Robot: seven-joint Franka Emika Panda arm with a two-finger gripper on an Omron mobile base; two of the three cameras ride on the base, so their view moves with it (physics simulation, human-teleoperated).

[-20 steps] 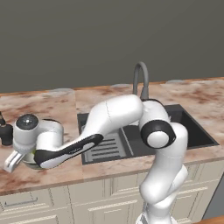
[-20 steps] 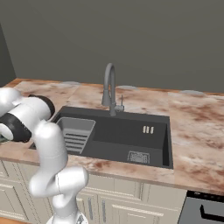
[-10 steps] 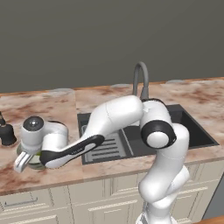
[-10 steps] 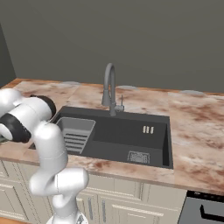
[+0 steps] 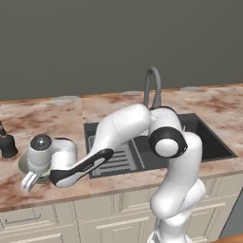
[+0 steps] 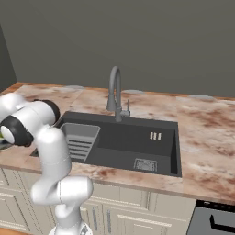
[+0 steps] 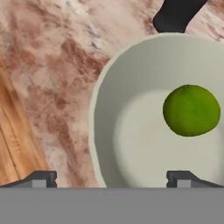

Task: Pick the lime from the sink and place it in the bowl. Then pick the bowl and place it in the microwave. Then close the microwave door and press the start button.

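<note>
Item, lime (image 7: pixel 191 110): lying inside the bowl (image 7: pixel 131 144), on its glossy whitish bottom toward one side, with nothing gripping it; the bowl is sitting on the marbled brown counter (image 5: pixel 52 118) to the left of the sink (image 6: pixel 124 142), partly covered by the arm's wrist in the left base view. Item, gripper (image 7: pixel 109 177): hanging over the bowl's near rim with its fingertips (image 7: pixel 41 178) spread wide apart, one outside the rim and one above the inside, pinching nothing. Item, small black object (image 7: pixel 175 15): standing on the counter just left of the bowl.
</note>
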